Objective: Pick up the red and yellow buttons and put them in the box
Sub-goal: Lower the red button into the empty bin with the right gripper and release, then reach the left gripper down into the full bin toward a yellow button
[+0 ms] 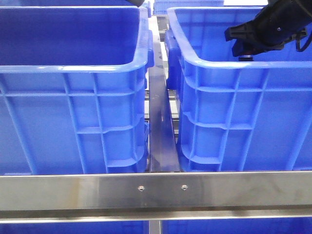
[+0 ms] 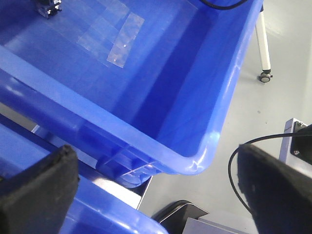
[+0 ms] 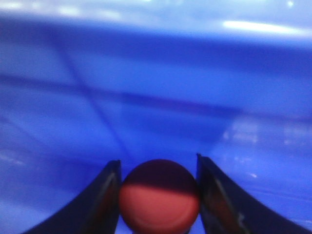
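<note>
My right gripper [image 3: 157, 163] is shut on the dark red button [image 3: 159, 197], which sits between both fingers. It hangs inside a blue crate, whose wall [image 3: 146, 73] fills the right wrist view. In the front view the right gripper [image 1: 246, 51] dips just inside the near rim of the right blue crate [image 1: 234, 97]. My left gripper [image 2: 156, 161] is open wide and empty, high above the corner of a blue crate [image 2: 146, 139]. The yellow button is out of view.
A second blue crate [image 1: 73, 97] stands on the left, a steel rail [image 1: 158, 122] between the two. A steel crossbar [image 1: 156, 190] runs along the front. In the left wrist view, clear tape strips [image 2: 119, 41] lie on the crate floor, another crate rim [image 2: 97, 204] is below, and grey floor [image 2: 273, 107] lies beyond.
</note>
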`<act>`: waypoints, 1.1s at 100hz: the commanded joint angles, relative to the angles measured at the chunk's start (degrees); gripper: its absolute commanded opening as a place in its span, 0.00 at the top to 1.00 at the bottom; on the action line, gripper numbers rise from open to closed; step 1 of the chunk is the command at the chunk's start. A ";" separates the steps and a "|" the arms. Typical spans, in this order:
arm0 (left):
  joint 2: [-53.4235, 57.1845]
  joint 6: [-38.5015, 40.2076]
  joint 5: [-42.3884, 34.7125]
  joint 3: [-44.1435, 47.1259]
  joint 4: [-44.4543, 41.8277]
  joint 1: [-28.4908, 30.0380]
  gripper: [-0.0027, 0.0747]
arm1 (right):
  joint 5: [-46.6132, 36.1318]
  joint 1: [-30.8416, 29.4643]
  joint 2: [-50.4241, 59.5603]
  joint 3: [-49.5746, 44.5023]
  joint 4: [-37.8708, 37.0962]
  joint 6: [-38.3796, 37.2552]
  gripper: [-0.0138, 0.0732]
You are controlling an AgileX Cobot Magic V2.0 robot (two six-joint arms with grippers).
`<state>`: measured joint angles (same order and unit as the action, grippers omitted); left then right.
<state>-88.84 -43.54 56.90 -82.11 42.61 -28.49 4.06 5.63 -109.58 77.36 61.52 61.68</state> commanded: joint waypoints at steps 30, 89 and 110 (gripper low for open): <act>2.36 -0.14 -1.20 -1.92 3.46 -0.33 0.16 | 0.16 -0.33 1.98 2.02 0.59 0.63 0.39; 2.36 -0.14 -1.20 -1.92 3.46 -0.33 0.16 | -0.45 -0.49 12.28 -2.70 0.59 0.63 0.33; 2.36 -0.14 -1.24 -1.92 3.46 -0.33 0.16 | -2.00 -0.90 23.31 -13.23 0.64 0.58 0.33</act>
<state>-88.84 -43.54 56.90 -82.11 42.61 -28.49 4.98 5.08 -93.50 66.39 61.74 61.68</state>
